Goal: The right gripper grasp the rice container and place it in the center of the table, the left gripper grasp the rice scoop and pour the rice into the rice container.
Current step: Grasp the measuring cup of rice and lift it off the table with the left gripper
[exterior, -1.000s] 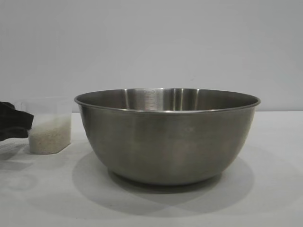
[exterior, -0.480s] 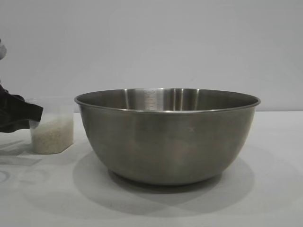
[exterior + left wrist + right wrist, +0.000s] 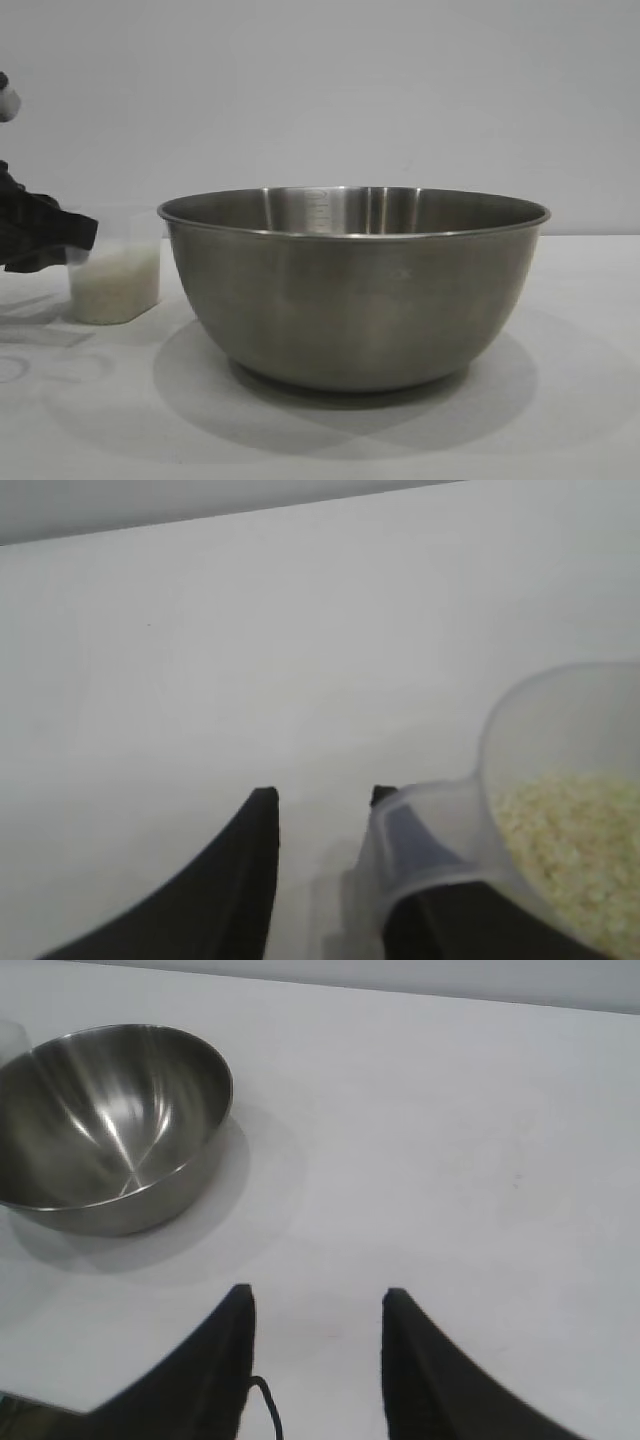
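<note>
The rice container [image 3: 350, 300], a large steel bowl, stands in the middle of the white table [image 3: 580, 400]; the right wrist view shows it [image 3: 110, 1120] empty. The rice scoop [image 3: 115, 265], a clear plastic cup with white rice [image 3: 112, 288] in it, stands on the table left of the bowl. My left gripper [image 3: 60, 240] reaches it from the left. In the left wrist view, the gripper [image 3: 322, 798] has its jaws apart with bare cloth between them. The scoop's handle [image 3: 420, 830] lies against one finger. My right gripper [image 3: 317, 1295] is open and empty, well away from the bowl.
A plain grey wall stands behind the table. The bowl's shadow spreads on the cloth around its base. A thin black cable [image 3: 265, 1400] runs by one finger of the right gripper. Bare cloth [image 3: 480, 1160] lies around the right gripper.
My left gripper has moved right, further onto the scoop's handle side. The scoop has shifted a little to the right, toward the bowl. The bowl has not moved.
</note>
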{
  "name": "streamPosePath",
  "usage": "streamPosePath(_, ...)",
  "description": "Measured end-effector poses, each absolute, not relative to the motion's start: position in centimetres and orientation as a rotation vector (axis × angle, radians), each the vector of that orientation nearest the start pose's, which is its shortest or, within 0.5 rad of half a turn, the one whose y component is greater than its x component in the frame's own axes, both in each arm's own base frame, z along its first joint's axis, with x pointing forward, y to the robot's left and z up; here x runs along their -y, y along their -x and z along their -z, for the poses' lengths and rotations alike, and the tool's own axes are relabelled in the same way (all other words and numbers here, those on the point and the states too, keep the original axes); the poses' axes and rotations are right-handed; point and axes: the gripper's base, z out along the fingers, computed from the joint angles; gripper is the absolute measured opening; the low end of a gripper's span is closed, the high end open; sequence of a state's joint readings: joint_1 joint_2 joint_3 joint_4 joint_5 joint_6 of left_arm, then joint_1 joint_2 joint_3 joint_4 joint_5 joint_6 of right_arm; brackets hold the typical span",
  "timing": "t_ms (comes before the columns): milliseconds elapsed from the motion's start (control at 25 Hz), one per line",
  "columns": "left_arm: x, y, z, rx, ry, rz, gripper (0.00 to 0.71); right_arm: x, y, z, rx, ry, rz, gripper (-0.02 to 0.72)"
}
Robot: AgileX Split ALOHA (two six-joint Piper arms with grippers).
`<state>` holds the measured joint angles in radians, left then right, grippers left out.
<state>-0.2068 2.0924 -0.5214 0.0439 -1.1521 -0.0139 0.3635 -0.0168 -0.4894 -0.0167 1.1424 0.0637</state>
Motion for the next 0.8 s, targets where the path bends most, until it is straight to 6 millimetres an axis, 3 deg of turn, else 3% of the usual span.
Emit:
streamPosePath(200,6.8,-29.7,-7.4,-1.879,-0.253,0.192,0.0,0.5,0.9,-26.8,-2.105,0.316,-0.233,0.258)
streamPosePath(480,7.4,-29.9,-8.7,-1.838,-0.312,0.224,0.0,0.5,0.9,-26.8,-2.105,0.316,-0.233,0.258)
streamPosePath(680,7.5,-30.0,-11.9,-1.732,-0.336,0.219,0.0,0.5,0.9,-26.8,-2.105,0.316,-0.233,0.258)
streamPosePath(800,8.1,-30.1,-14.0,-1.623,-0.479,0.169,0.0,0.5,0.9,-26.8,-2.105,0.316,-0.233,0.258)
